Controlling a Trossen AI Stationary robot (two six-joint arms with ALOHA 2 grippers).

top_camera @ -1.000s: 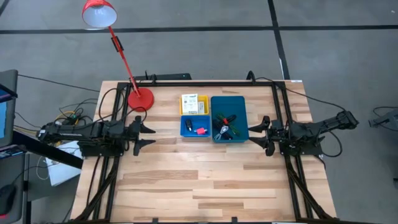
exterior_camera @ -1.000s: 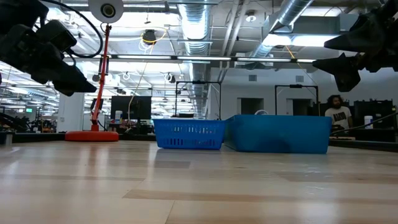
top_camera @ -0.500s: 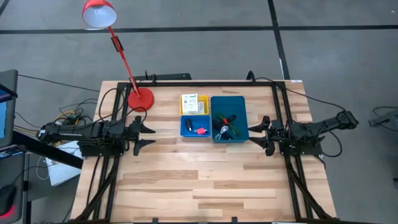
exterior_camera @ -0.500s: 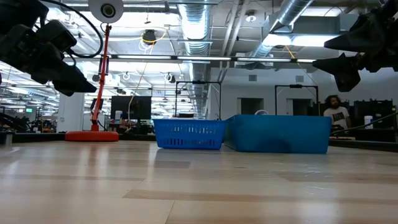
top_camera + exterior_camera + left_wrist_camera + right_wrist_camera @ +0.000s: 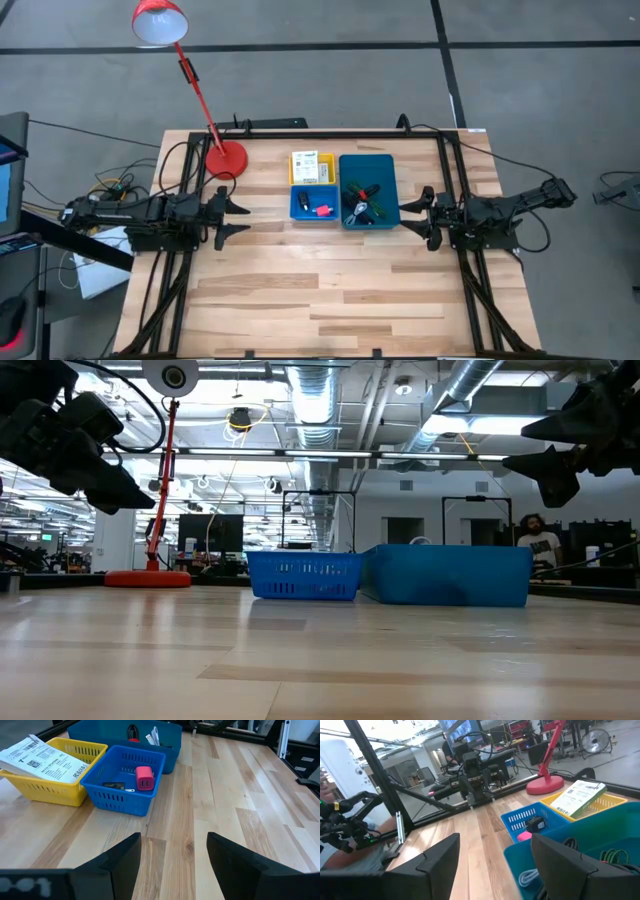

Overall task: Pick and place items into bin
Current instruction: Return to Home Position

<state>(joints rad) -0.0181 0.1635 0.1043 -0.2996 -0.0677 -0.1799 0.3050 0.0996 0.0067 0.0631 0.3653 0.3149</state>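
Landmark: the bin [image 5: 368,158], a three-part tray set placed toward the far side of the wooden desk [image 5: 330,290].
Teal compartment [image 5: 172,751]: the largest part of the bin; coiled black cables and a green cord [image 5: 615,855] are seen lying inside it.
Small blue compartment [image 5: 120,800]: joined to the teal one on the left arm's side; a pink charger adapter [image 5: 145,777] and a black adapter [image 5: 115,785] are contained in it, near each other.
Yellow compartment [image 5: 55,795]: joined behind the small blue one; a white labelled flat box [image 5: 42,760] is laid across its top, tilted and resting on the rim.
Left hand [image 5: 240,218]: held above the desk, clear of the bin on its small-compartment side; its fingers [image 5: 120,860] are spread wide and nothing is carried between them.
Right hand [image 5: 412,220]: held just beside the teal compartment on the bin's opposite side; its fingers [image 5: 440,860] are likewise spread apart and nothing is gripped.
Red desk lamp [image 5: 226,157]: its base is set on the desk beside the yellow compartment, away from the teal one.
Desk around the bin: no loose items are seen on it.
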